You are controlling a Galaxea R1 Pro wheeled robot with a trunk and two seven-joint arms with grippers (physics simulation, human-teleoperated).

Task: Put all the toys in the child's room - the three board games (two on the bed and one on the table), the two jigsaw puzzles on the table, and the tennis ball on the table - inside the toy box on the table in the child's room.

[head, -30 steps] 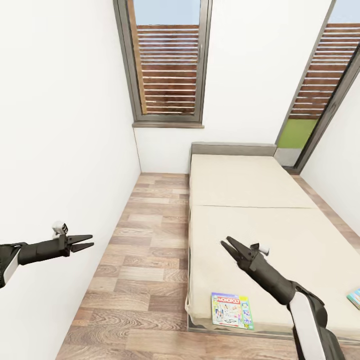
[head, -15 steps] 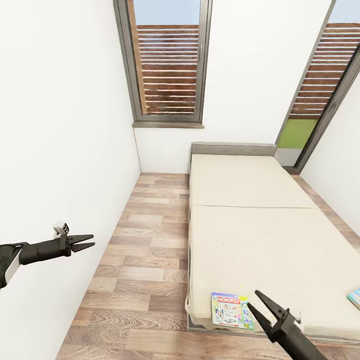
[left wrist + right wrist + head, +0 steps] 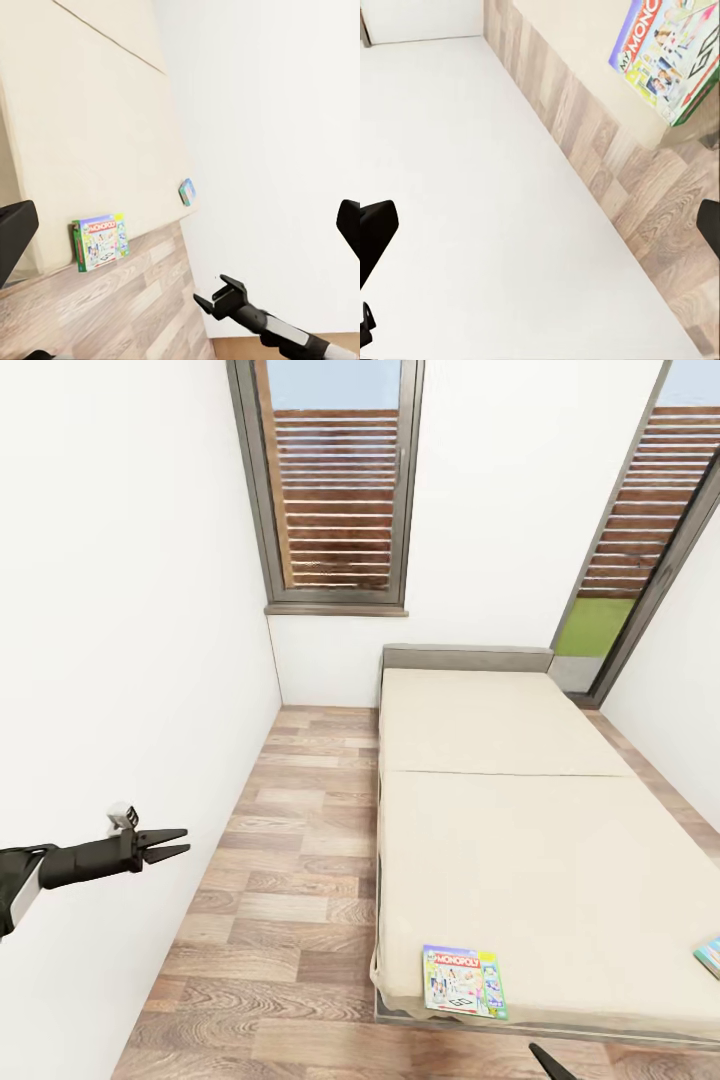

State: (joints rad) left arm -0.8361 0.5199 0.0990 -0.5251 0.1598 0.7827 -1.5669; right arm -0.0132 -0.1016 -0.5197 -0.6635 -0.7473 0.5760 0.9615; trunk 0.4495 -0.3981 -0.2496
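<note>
Right tool [image 3: 545,1052] has dropped below bed [image 3: 520,840]

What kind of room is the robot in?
Most likely a bedroom, probably a child's. There is a low bed with a plain cream mattress, a Monopoly game box lying on it near the foot, and a wood plank floor beside it.

Bright, even daylight fills the room, coming from the window [image 3: 335,485]; white walls [image 3: 120,610] look almost washed out. Shadows are faint, renders sharp, with lines splaying toward the head view's edges.
</note>
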